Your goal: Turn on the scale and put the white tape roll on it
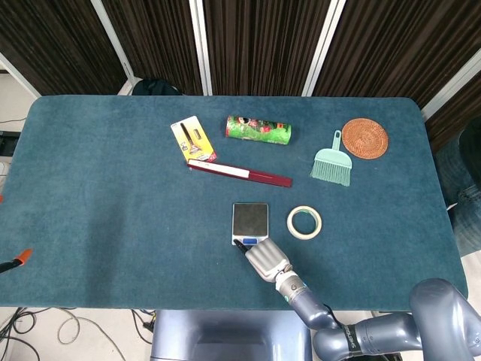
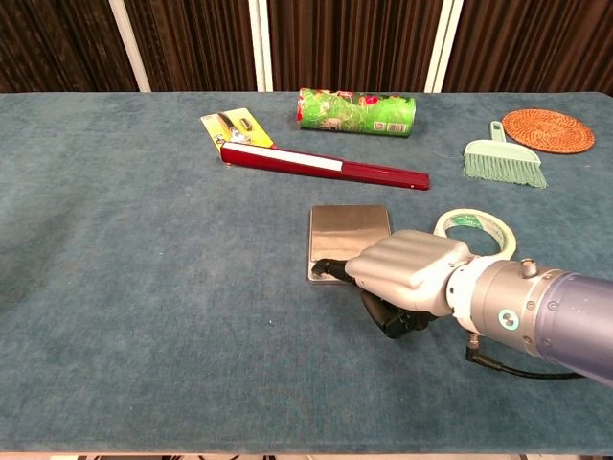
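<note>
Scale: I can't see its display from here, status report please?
Right hand fingertip at scale front edge, display lit blue. Left hand out of view. Tape roll on table right of scale, untouched. Platform bare.

The right hand [image 2: 407, 273] sits at the near edge of the scale [image 1: 250, 219], covering the approach from the front, while the white tape roll [image 1: 304, 222] lies just beside the scale's right edge with only a narrow strip of table [image 1: 98, 195] between. Beyond the scale, the red bar [image 1: 239, 173] lies across the way. The table's left half is open.
</note>
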Available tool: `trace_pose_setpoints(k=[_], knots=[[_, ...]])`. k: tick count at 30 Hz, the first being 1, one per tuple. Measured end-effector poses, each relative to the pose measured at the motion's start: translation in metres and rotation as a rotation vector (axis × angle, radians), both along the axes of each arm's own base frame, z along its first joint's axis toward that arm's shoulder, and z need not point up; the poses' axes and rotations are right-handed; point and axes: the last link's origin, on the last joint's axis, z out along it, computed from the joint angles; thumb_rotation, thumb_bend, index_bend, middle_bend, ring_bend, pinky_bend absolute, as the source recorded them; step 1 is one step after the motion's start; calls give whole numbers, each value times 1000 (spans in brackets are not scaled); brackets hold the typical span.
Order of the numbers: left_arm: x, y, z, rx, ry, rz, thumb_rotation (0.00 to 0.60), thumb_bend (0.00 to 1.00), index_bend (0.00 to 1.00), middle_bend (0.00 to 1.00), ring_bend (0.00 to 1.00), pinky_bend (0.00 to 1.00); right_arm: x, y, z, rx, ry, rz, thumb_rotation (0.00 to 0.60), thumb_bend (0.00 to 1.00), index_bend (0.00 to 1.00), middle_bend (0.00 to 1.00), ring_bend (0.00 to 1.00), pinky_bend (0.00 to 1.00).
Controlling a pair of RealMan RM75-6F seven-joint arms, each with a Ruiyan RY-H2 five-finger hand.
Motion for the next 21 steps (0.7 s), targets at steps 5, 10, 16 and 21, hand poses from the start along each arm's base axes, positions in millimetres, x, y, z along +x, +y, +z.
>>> trace_pose_setpoints(k=[5, 10, 16, 21], knots=[[0, 0, 0, 0, -1, 0, 600, 0, 6, 0, 0, 0, 1, -1, 1, -4, -1, -5, 600, 1000, 98, 820, 922, 782], [0, 0, 0, 1, -1, 0, 600, 0, 5, 0, 0, 0, 6, -4, 5, -26, -35, -8, 600, 1000, 0, 778, 855, 779], [0, 0, 1, 2, -1, 2, 600, 0, 6, 0, 0, 0, 17, -11, 16, -84, -114, 3, 600, 963, 0, 553, 666, 655], [0, 0, 1, 3, -1, 1, 600, 0, 6, 0, 0, 0, 21, -20, 33, -134, -178, -11, 600, 605, 0, 280, 369, 415]])
